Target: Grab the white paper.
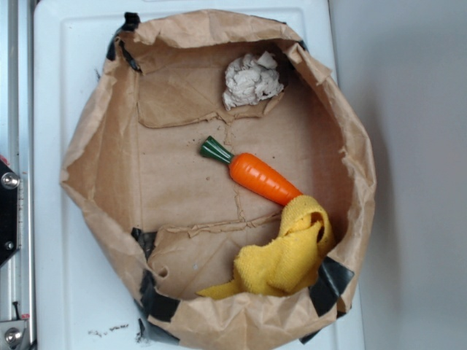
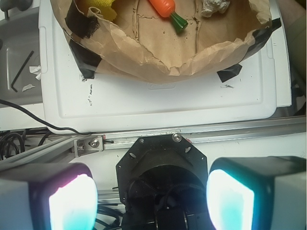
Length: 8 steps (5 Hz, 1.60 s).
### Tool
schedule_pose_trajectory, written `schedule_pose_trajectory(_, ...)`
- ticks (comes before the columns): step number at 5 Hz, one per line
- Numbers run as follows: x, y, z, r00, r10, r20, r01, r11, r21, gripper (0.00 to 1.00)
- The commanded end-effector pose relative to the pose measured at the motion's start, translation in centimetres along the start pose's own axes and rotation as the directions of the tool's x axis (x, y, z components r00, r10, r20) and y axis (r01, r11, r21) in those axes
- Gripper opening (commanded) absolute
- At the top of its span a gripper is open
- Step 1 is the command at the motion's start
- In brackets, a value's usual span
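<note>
A big brown paper bag [image 1: 102, 146] lies open on a white tray [image 1: 66, 58]. Its sides are rolled down, so you can look right into it. Bits of black tape [image 1: 157, 302] stick to its edges.

The white paper [image 1: 252, 80] sits inside the bag, near the top of the exterior view, a bit right of the middle. It is a small crumpled ball and it rests against the bag's far wall. Nothing is touching it.

An orange toy carrot [image 1: 263, 179] with a green top lies in the middle of the bag, tilted down to the right. Its pointed end touches a yellow cloth [image 1: 288, 259], which is bunched up at the lower right of the bag. The carrot is well apart from the white paper.

In the wrist view, the tool [image 2: 151, 201] is at the bottom of the frame, well away from the bag at the top. Its two fingers [image 2: 72, 201] stand wide apart with nothing between them. Their pads glow light blue and pink. A round black part [image 2: 160, 177] sits between the fingers, and a metal rail [image 2: 230, 132] runs across just above it.
</note>
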<state>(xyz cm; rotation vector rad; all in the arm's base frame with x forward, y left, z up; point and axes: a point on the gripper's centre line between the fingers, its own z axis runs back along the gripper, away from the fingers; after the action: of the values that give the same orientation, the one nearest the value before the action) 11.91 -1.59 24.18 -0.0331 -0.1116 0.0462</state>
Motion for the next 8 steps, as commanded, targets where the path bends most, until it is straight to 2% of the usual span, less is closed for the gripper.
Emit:
schedule_pose_trajectory(1,0.0,0.0,0.0,1.000,0.000,0.000,0.000,1.000,0.000,1.00)
schedule_pose_trajectory(3,7.2,2.2,-1.5,0.996,0.089,0.033,-0.089,0.996,0.027,1.00)
schedule_pose_trajectory(4,8.8,4.3,-1.5,0.978,0.183,0.099,-0.188,0.981,0.046,1.00)
schedule_pose_trajectory(5,11.6,7.1,-2.3,0.888,0.399,0.228,-0.424,0.903,0.072,1.00)
schedule_pose_trajectory(8,11.6,7.1,-2.3,0.888,0.399,0.228,-0.424,0.903,0.072,1.00)
